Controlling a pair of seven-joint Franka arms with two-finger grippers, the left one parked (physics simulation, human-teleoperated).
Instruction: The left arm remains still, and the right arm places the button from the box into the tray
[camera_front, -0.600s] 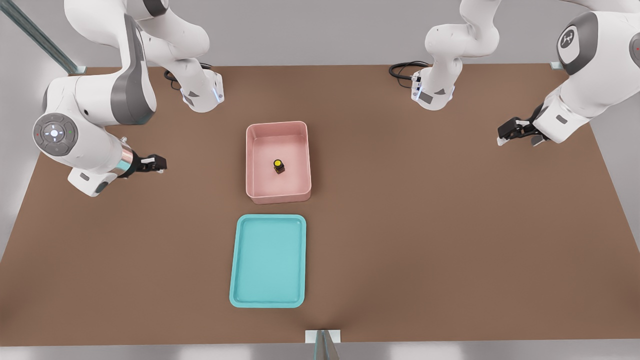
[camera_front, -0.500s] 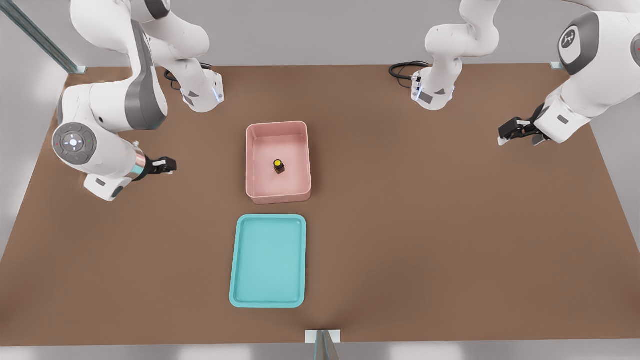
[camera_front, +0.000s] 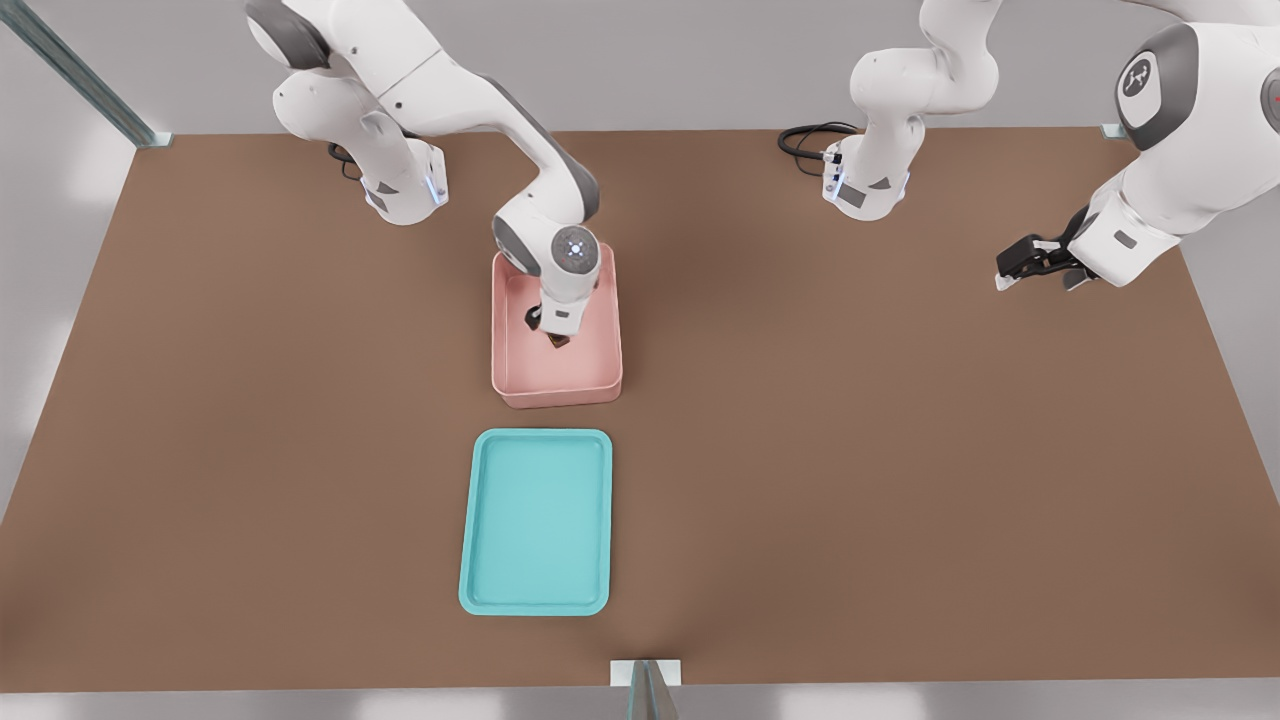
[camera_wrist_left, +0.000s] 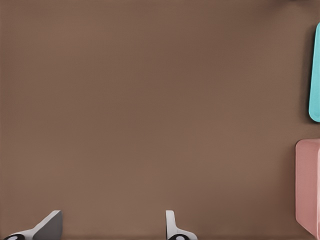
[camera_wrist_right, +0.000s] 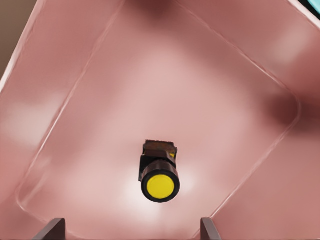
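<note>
One pincer (camera_front: 556, 338), formerly far aside, now hangs open over the button (camera_wrist_right: 160, 172).

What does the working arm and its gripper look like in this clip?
The right arm has white jointed links with grey joint covers and a round grey wrist disc glowing blue-white at its centre. A black cable loops at its base. Its gripper, above the pink box, is dark with grey fingertips.

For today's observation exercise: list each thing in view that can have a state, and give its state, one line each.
button: upright on the box floor, not gripped.
box: on the table, holds the button.
tray: on the table, nothing in it.
right arm's hand: open, inside the box over the button.
</note>
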